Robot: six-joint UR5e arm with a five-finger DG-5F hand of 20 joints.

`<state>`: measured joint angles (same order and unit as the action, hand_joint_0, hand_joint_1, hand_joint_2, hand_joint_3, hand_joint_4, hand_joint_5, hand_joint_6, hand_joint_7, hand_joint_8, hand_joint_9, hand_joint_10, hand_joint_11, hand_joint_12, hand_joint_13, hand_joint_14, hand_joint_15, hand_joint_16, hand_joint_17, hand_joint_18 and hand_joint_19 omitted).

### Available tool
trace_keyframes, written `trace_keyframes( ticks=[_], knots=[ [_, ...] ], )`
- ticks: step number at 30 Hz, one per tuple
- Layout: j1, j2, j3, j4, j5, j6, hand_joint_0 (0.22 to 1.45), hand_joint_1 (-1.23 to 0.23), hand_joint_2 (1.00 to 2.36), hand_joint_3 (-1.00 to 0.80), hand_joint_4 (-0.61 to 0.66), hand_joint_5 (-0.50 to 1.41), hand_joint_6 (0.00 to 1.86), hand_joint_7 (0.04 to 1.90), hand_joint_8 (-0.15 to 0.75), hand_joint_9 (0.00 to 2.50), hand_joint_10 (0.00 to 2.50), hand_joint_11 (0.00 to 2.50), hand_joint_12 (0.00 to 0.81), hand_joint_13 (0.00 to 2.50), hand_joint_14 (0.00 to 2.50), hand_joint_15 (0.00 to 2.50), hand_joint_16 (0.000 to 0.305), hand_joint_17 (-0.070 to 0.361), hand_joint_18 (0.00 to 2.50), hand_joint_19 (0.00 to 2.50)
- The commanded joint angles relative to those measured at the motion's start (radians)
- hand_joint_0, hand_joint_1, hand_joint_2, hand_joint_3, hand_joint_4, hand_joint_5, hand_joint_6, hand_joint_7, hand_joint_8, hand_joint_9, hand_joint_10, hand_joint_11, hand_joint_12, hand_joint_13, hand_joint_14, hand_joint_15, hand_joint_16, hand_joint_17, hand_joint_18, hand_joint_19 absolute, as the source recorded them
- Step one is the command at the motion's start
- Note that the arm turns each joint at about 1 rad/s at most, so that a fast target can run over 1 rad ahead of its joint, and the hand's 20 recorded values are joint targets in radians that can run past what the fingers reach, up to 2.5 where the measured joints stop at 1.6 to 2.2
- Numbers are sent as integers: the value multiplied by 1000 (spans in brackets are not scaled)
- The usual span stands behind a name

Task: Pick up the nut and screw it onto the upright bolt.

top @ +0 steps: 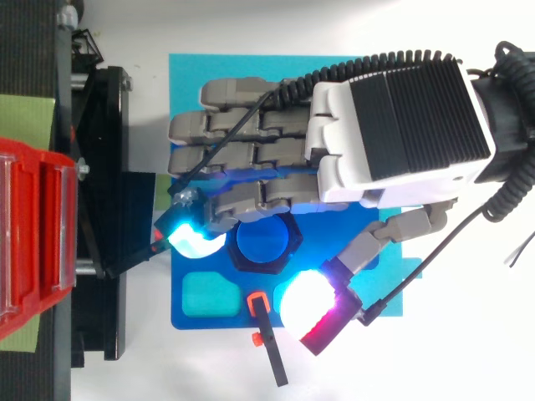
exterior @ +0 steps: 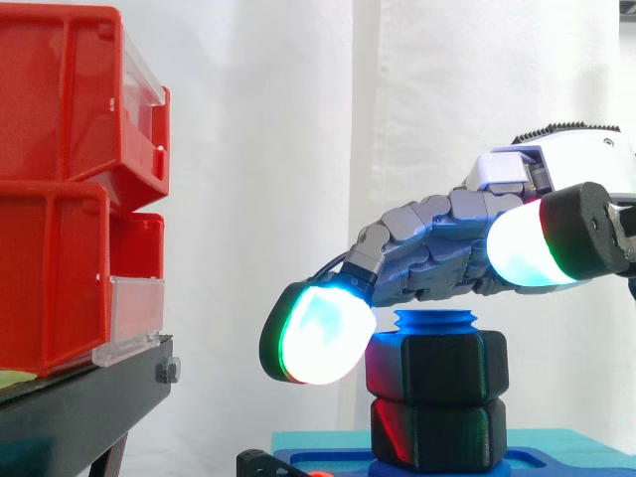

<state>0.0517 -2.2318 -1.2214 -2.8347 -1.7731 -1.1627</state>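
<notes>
The hand hangs relaxed over the nut on the bolt; one fingertip touches the nut's left edge, thumb apart, red bins well away.

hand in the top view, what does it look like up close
The hand has a white housing with a black ribbed panel on its back. Its fingers are grey, blocky, segmented links. One finger and the thumb end in thick rounded pads glowing white and cyan, edged green and red, with black backs.

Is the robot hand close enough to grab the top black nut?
Probably yes. The hand hovers just above the nut, its fingers curve down beside it, and nothing stands between them.
</notes>
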Motion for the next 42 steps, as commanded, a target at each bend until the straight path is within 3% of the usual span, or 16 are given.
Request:
trace_keyframes(
  ticks=[1,7,23,42],
  knots=[
    [-1,0,-1,0,0,0,470,-300,1000,-500,163,-178,502,732,225,318,0,0,239,229,0,0,19,42,0,0],
    [-9,1,-1,1,1,-2,476,-310,1000,-500,204,-149,503,881,236,420,0,0,202,324,0,0,14,32,0,0],
    [-12,0,0,0,1,-3,491,-306,1000,-500,242,-69,504,1184,248,577,0,0,196,412,0,0,14,31,108,0],
    [-20,0,0,-12,1,-3,506,-307,1000,-500,213,11,502,1350,266,830,0,0,200,525,0,0,16,36,191,0]
  ],
)
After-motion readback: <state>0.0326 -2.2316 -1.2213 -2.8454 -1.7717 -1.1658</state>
